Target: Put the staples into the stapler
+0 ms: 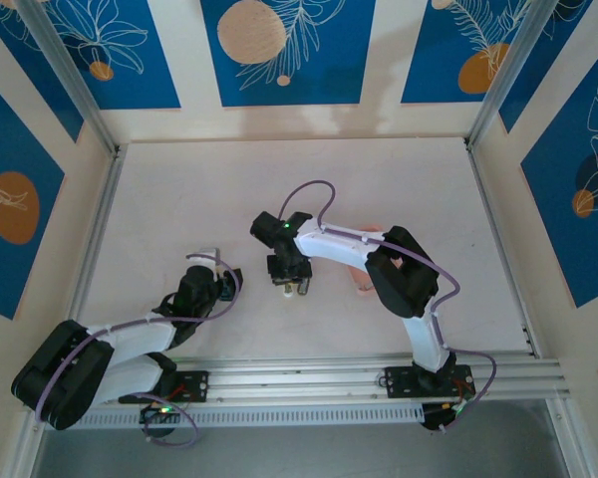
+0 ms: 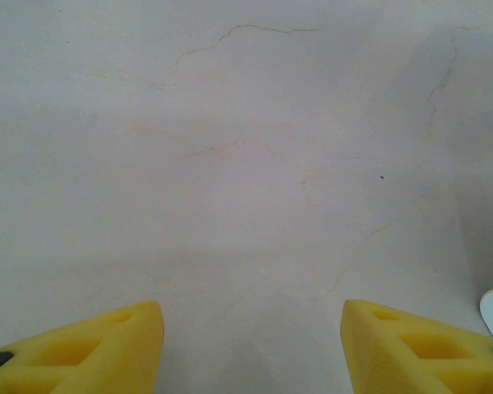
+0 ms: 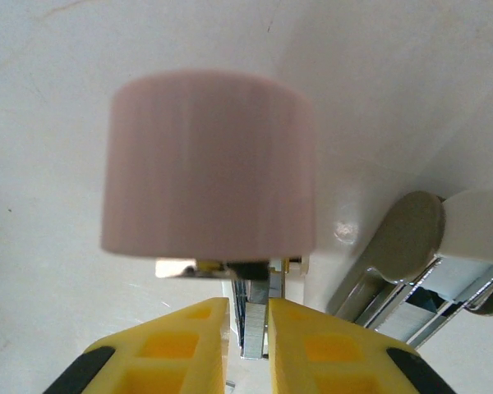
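Observation:
A grey strip of staples point(image 3: 253, 332) is between the yellow fingers of my right gripper point(image 3: 248, 308), which is closing on it. The strip's far end reaches into the metal channel under the raised lid of a pink stapler point(image 3: 209, 164), close and blurred ahead of the fingers. In the top view my right gripper point(image 1: 292, 282) points down at mid-table over that stapler point(image 1: 297, 290). My left gripper point(image 1: 219, 281) rests to its left, and its fingers stand open over bare table point(image 2: 252, 316) with nothing between them.
A second stapler, white with chrome parts point(image 3: 444, 238), lies open just right of the pink one. A bit of pink tray point(image 1: 362, 282) shows under the right forearm. Aluminium rails and blue patterned walls enclose the white table point(image 1: 299, 179).

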